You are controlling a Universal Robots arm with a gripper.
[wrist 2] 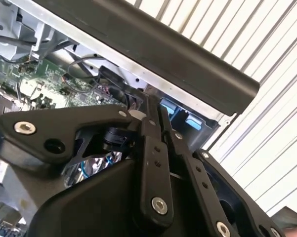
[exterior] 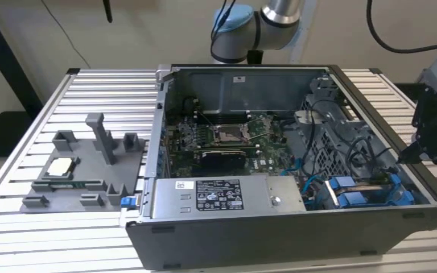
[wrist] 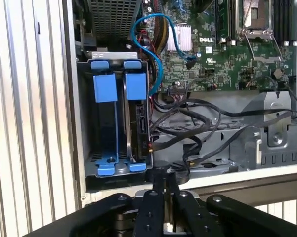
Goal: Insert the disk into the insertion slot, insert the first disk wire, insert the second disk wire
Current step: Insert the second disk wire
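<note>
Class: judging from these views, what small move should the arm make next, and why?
Probably open the gripper and ease it towards the loose black cables beside the disk. The disk already sits in the insertion slot, the gripper is shut on nothing, and the disk's connector edge looks bare.

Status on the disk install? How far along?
Done, apparently: the disk sits in the insertion slot. In hand: nothing; the tool is shut, empty, over the case's rim. Left: black wires lie loose beside the disk; I can't tell whether any is plugged in.
</note>
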